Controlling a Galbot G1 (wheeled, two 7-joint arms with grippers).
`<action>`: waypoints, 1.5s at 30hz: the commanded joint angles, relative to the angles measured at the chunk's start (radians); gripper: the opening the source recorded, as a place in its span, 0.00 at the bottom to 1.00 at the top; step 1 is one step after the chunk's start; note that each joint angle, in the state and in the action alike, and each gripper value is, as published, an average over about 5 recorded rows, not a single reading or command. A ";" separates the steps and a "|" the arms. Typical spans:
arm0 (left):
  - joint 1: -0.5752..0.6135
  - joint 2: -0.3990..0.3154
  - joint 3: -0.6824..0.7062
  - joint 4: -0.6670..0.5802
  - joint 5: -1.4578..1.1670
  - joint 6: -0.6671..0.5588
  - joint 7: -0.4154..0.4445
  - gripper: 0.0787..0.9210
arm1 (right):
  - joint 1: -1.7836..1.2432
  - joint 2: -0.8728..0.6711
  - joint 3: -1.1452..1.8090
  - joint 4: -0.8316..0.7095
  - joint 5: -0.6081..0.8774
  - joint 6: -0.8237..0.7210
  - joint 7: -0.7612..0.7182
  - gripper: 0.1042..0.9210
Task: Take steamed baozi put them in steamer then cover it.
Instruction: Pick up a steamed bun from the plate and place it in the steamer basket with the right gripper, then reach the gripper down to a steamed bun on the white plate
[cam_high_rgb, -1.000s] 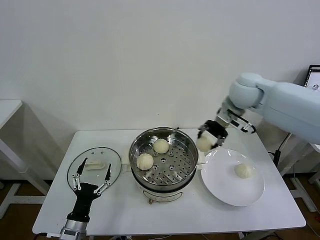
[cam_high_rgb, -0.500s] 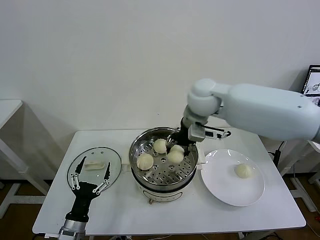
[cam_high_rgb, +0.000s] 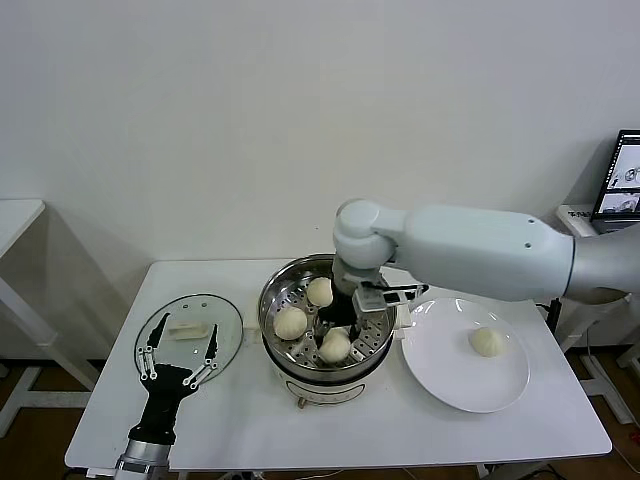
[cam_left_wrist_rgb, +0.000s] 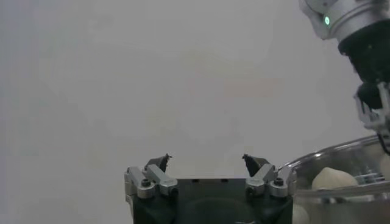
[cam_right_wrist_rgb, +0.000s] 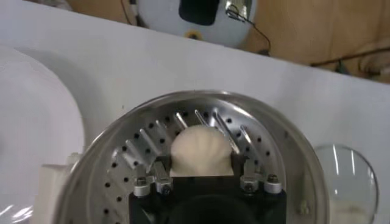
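Observation:
The steamer (cam_high_rgb: 275, 300) stands mid-table with two steamed baozi (cam_high_rgb: 319, 291) (cam_high_rgb: 290, 321) lying loose on its perforated tray. My right gripper (cam_high_rgb: 337, 335) reaches down into the pot, shut on a third baozi (cam_right_wrist_rgb: 201, 149) low over the tray's near side; its fingers (cam_right_wrist_rgb: 159, 167) press both sides of the bun. A fourth baozi (cam_high_rgb: 487, 341) rests on the white plate (cam_high_rgb: 440, 370). The cover (cam_high_rgb: 215, 315), a glass lid, lies flat on the table at the left. My left gripper (cam_high_rgb: 180, 352) hangs open over the cover's near edge, holding nothing.
The plate sits right beside the steamer's right side. My right arm (cam_high_rgb: 470, 250) spans over the plate and the pot's right rim. A screen (cam_high_rgb: 625, 165) stands beyond the table's right end. The wall runs close behind the table.
My right gripper carried a baozi from above the plate's left edge leftward into the steamer and lowered it to the tray's near side. The left arm stayed still.

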 joint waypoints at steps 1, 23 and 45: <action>-0.001 0.001 -0.002 0.002 -0.001 -0.001 0.000 0.88 | -0.049 0.033 0.000 -0.005 -0.057 0.031 -0.011 0.70; -0.017 0.003 0.006 0.004 0.002 0.019 0.001 0.88 | 0.145 -0.261 0.222 -0.221 0.386 -0.584 -0.155 0.88; -0.016 0.008 0.013 0.001 0.002 0.027 0.006 0.88 | -0.246 -0.571 0.197 -0.526 0.340 -0.779 -0.057 0.88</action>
